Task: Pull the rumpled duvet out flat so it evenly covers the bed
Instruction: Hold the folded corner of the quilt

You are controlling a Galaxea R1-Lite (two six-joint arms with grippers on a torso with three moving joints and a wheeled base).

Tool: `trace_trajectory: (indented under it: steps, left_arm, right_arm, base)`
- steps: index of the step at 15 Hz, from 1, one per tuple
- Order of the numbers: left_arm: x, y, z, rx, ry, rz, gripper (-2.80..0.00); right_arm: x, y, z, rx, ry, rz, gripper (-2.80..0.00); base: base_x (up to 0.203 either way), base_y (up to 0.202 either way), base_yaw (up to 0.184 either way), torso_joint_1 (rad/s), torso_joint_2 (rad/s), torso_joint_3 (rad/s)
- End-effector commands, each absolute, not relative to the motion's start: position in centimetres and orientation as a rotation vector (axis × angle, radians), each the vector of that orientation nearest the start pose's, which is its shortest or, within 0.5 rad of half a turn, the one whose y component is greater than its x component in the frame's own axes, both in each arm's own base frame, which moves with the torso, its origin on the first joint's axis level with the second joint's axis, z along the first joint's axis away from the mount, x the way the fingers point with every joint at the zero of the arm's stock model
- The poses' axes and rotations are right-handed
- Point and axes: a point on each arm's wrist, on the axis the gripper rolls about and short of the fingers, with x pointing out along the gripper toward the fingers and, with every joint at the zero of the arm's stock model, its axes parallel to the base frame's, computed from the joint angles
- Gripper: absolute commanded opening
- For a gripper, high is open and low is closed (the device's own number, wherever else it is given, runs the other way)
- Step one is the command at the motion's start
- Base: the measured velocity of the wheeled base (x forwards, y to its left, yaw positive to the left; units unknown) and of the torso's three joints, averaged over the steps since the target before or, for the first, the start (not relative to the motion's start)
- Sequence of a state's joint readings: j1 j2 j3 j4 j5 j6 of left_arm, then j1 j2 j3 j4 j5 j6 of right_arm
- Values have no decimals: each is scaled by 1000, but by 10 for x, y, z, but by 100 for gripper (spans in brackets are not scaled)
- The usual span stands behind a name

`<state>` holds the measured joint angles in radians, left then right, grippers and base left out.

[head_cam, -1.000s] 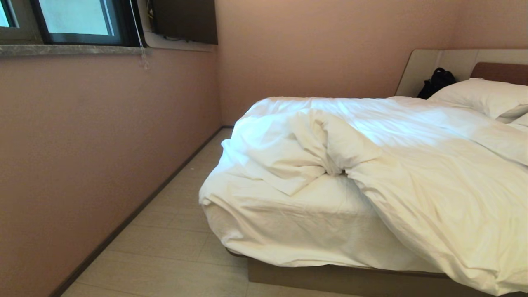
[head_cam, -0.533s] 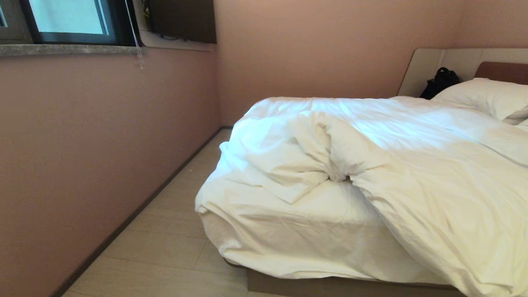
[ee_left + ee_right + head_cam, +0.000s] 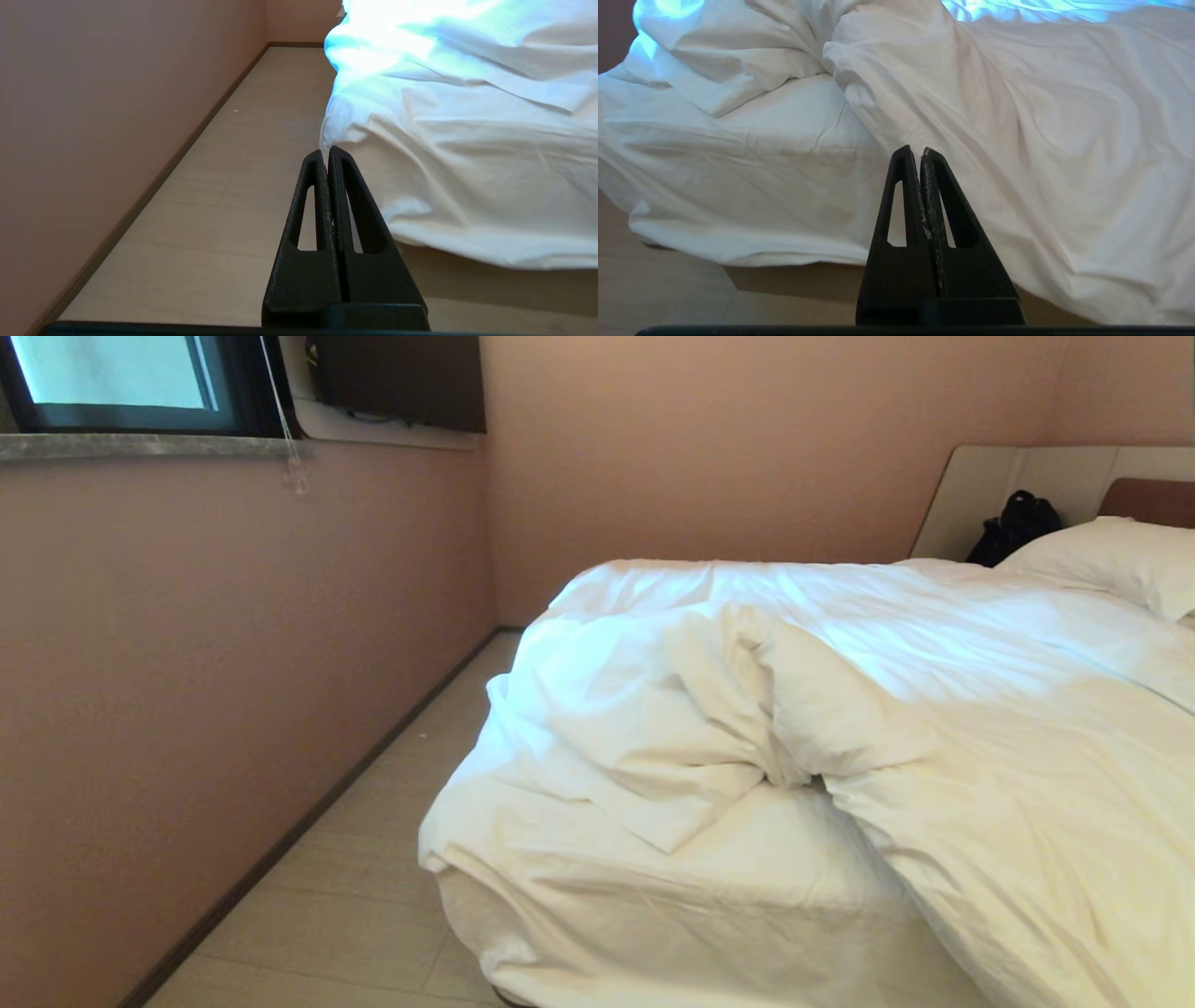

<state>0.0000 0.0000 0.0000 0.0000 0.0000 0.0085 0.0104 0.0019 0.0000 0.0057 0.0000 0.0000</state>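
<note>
Duvet: bunched at frame centre — bed corner bare.
Left gripper: pressed together, idle.
Right gripper: pressed together — nothing held.

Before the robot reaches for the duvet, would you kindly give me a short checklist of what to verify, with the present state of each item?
1. Duvet lying flat: not ok; it is bunched, folded back at the near left corner.
2. Mattress sheet covered: not ok; a bare patch shows at that corner.
3. Left pincer ready to grasp: not ok; shut, empty, low beside the bed corner.
4. Right pincer ready: not ok; shut, empty, facing the duvet's hanging side.
5. Folded corner reachable: cannot tell.
6. Floor strip by the wall free: ok where visible.
</note>
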Motion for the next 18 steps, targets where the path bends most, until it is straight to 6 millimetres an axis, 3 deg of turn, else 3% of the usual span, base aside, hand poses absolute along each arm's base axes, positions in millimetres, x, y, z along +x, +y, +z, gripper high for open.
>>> trace_trajectory:
  steps: [1,8,18]
  left_arm:
    - [-23,0,75,8,0,0,-280]
    - [-23,0,75,5,0,0,-280]
    - [-23,0,75,5,0,0,-280]
  right_arm:
    - [-23,0,75,0,8,11,-280]
    - [-23,0,75,0,8,11,-280]
    - [-23,0,75,0,7,11,-280]
  base:
    - [197,0,1,-1,2,3]
    - [187,0,0,4,6,0]
    - [7,0,0,1,0,0]
